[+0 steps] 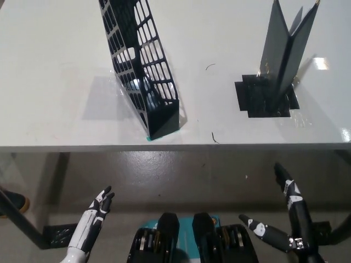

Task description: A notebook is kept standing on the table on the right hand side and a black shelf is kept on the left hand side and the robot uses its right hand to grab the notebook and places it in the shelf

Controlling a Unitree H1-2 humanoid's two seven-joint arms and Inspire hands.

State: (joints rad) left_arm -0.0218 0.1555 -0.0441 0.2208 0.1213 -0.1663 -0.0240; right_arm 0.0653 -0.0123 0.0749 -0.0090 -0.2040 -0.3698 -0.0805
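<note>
Here the notebook (pixel 286 49) stands upright on the white table (pixel 55 66), toward the right side, its covers spread a little so it balances on its lower edge. It rests on a black patch (pixel 258 98) stuck to the tabletop, and its top reaches the upper edge of the view. Well apart to its left stands the shelf (pixel 143 66), a black mesh file holder with latticed sides and a solid front end near the table's front edge. It leans in the picture, its upper part slanting up and away to the left. Nothing is inside it that can be seen. A small teal mark (pixel 149 139) shows at its front foot, and two thin dark squiggles lie on the table between shelf and notebook.

Both hands hang below the table's front edge, over the grey floor (pixel 181 170). The right hand (pixel 279 213) is black, at the lower right, its fingers spread apart and holding nothing. The left hand (pixel 98 207) is white with dark fingertips, at the lower left, fingers loosely apart and likewise empty. Neither touches the table.
</note>
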